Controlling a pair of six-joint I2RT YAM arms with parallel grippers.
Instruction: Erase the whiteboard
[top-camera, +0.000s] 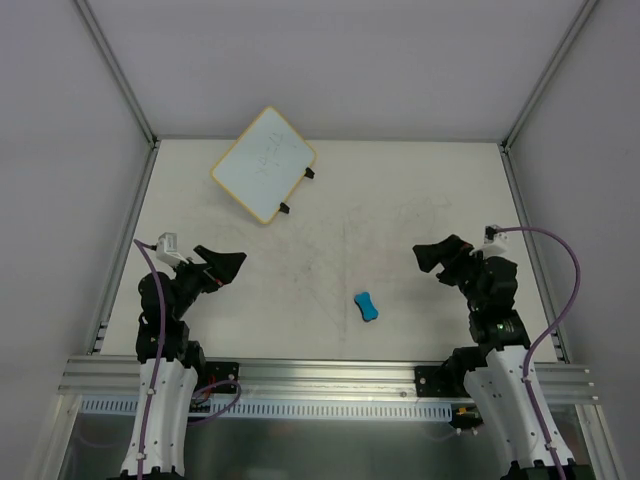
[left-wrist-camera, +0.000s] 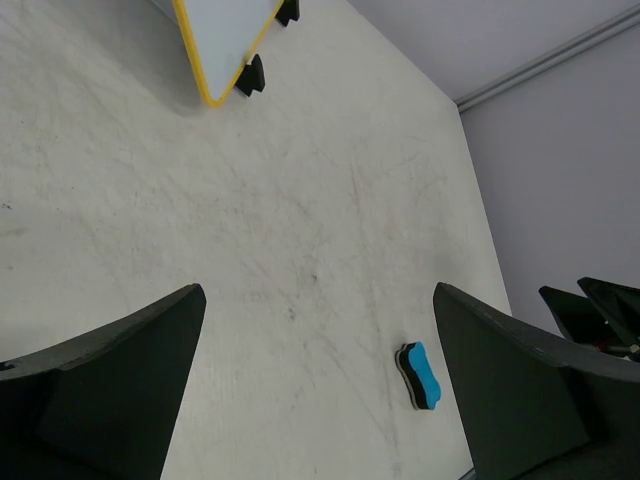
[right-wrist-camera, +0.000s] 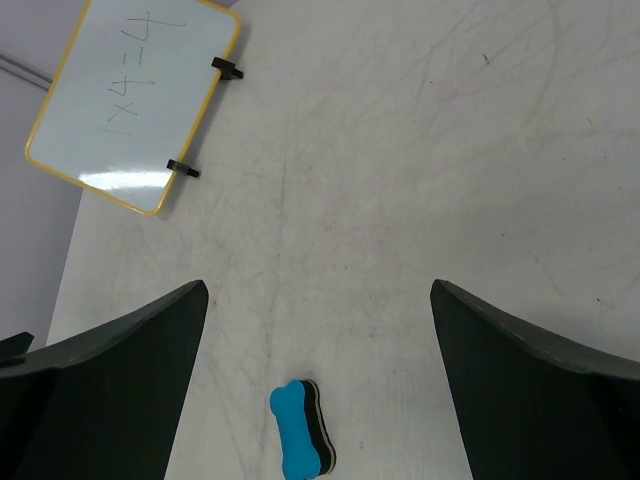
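Note:
The whiteboard (top-camera: 262, 162) stands tilted at the table's far left, white with a yellow frame, two black clips on its right edge and faint pen marks reading "1x4=4". It also shows in the right wrist view (right-wrist-camera: 135, 105), and its corner shows in the left wrist view (left-wrist-camera: 225, 40). A small blue eraser (top-camera: 366, 306) lies on the table between the arms, also seen in the left wrist view (left-wrist-camera: 421, 375) and the right wrist view (right-wrist-camera: 300, 430). My left gripper (top-camera: 226, 266) is open and empty. My right gripper (top-camera: 440, 256) is open and empty, right of the eraser.
The white table top (top-camera: 400, 220) is scuffed with faint marks. Grey walls and metal frame posts (top-camera: 118, 70) close in the back and sides. A metal rail (top-camera: 330, 375) runs along the near edge.

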